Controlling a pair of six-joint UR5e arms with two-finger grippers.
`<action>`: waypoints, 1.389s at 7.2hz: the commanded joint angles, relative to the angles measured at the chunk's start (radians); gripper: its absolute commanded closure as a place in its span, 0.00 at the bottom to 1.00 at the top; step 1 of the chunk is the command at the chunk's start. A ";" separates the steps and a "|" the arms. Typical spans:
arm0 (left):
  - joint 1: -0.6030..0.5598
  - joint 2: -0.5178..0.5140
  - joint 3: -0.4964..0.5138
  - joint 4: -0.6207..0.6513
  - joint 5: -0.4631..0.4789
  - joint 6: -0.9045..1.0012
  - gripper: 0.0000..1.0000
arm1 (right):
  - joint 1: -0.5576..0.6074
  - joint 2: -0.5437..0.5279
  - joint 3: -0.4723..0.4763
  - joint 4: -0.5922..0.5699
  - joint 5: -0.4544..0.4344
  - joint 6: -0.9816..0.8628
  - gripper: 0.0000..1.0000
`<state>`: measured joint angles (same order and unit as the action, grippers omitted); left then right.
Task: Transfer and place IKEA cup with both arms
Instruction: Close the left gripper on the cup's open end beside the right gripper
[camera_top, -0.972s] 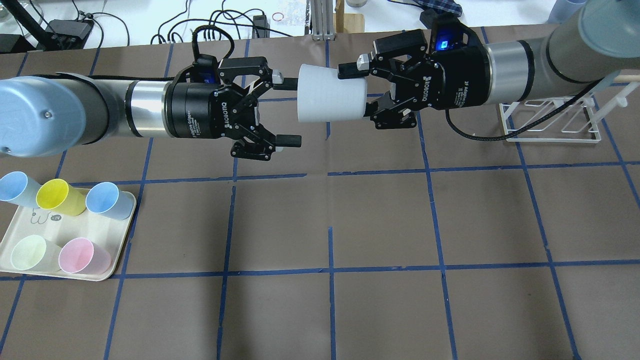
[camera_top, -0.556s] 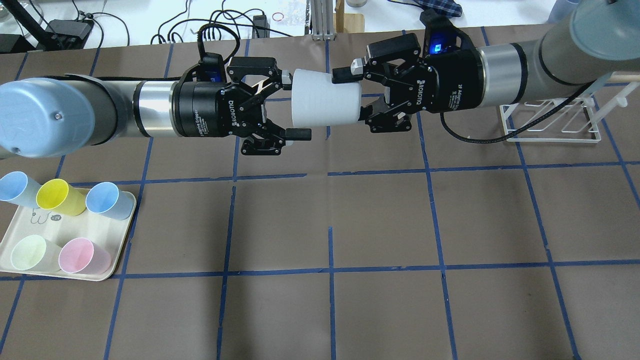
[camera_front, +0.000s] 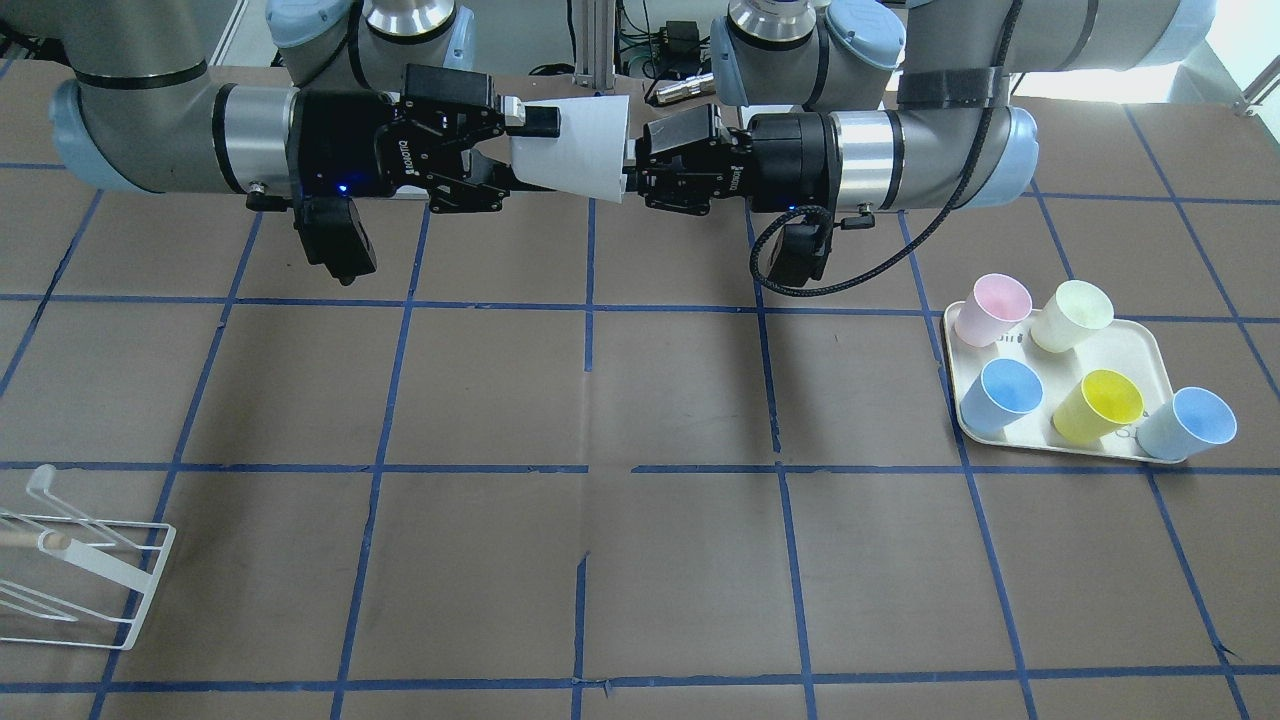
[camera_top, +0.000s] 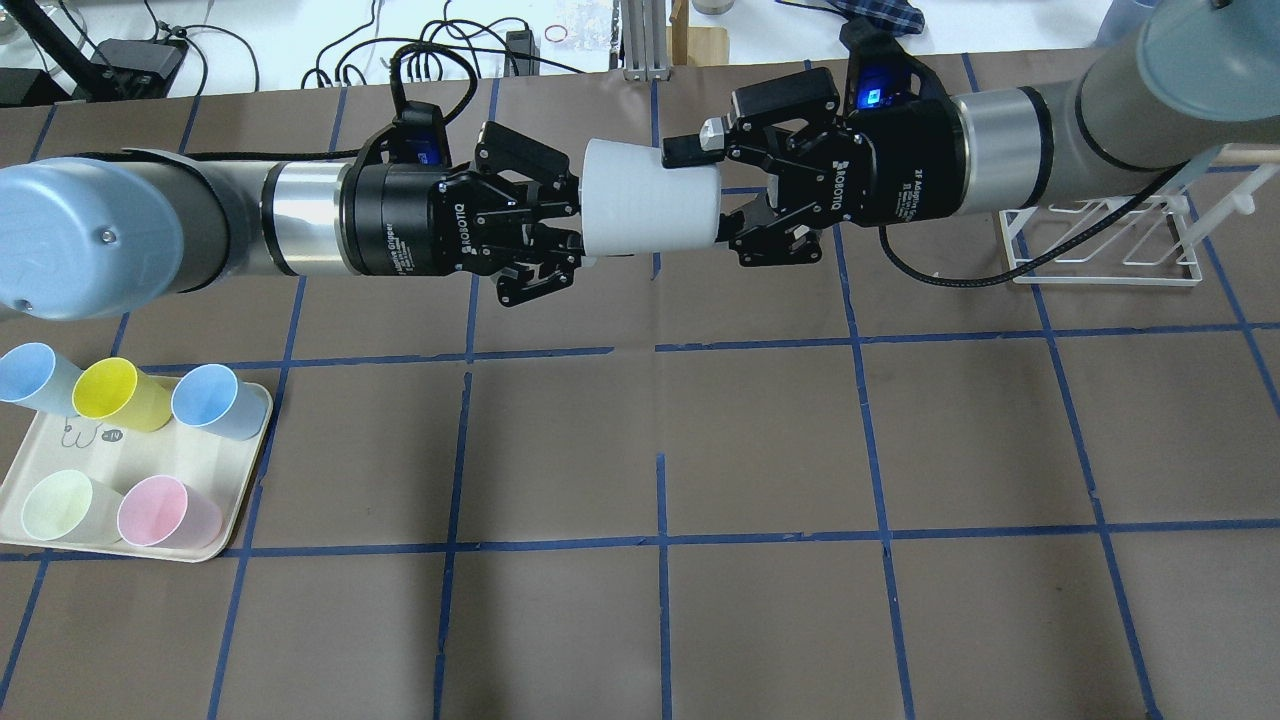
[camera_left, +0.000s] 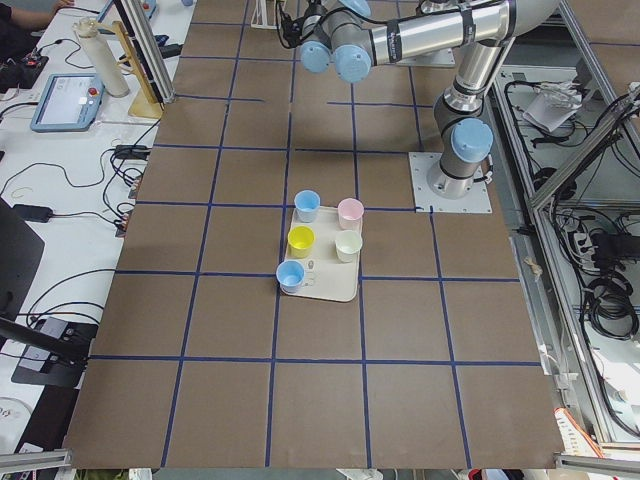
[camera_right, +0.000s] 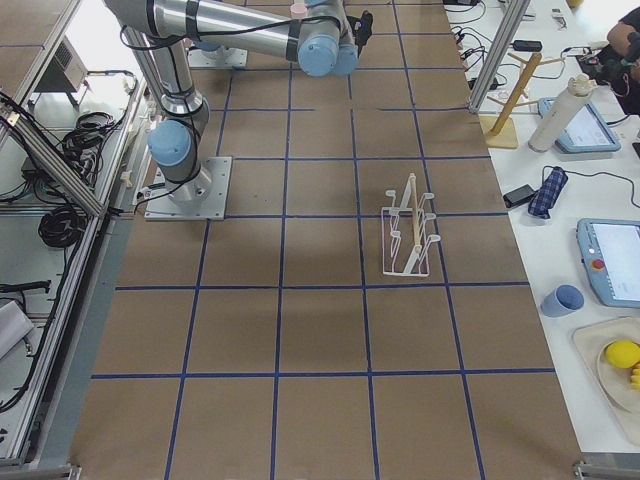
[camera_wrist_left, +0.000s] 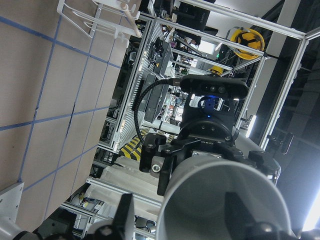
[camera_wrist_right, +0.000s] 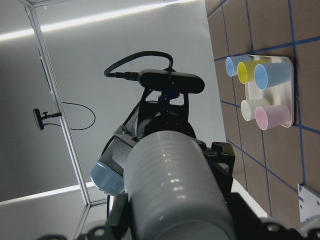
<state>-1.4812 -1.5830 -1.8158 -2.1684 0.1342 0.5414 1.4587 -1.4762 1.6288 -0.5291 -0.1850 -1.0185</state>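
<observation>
Our right gripper (camera_top: 708, 190) is clamped on the IKEA cup (camera_top: 650, 200) at its narrow base end, one finger along one side of the cup and the other pressing from the opposite side. The cup lies on its side in the air above the table (camera_top: 760, 440), about midway between the table's two ends. Its wide mouth is turned toward our left gripper (camera_top: 572, 218). That gripper meets the mouth head-on. Its fingers stand partway together and their tips are hidden at the rim, so we cannot tell whether they pinch the wall.

Each gripper's black body carries "ROBOTIQ" in white. A smaller white line beside it on the right one begins "2F Adaptive"; the rest is too small for us to read.

Well apart from the cup, on our left, a cream tray (camera_top: 170, 455) holds a pink cup (camera_top: 160, 510), a pale green cup (camera_top: 60, 505), a yellow cup (camera_top: 115, 392) and a light-blue cup (camera_top: 210, 398). A second light-blue cup (camera_top: 30, 372) stands at its corner. The tray bears a small scrawl and a dark tag, both illegible to us. A white wire rack (camera_right: 408, 235) stands on the table to our right.
</observation>
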 joint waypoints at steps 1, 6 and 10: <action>0.007 0.003 0.001 0.007 0.001 0.002 1.00 | 0.000 0.001 0.002 0.000 -0.001 0.000 0.50; 0.007 0.020 0.001 0.010 0.001 0.012 1.00 | -0.008 0.016 -0.020 0.006 -0.002 0.023 0.00; 0.021 0.035 0.004 0.012 0.049 0.015 1.00 | -0.089 0.019 -0.078 0.001 -0.023 0.094 0.00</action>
<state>-1.4660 -1.5518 -1.8139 -2.1580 0.1489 0.5572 1.4076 -1.4577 1.5579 -0.5277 -0.1958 -0.9317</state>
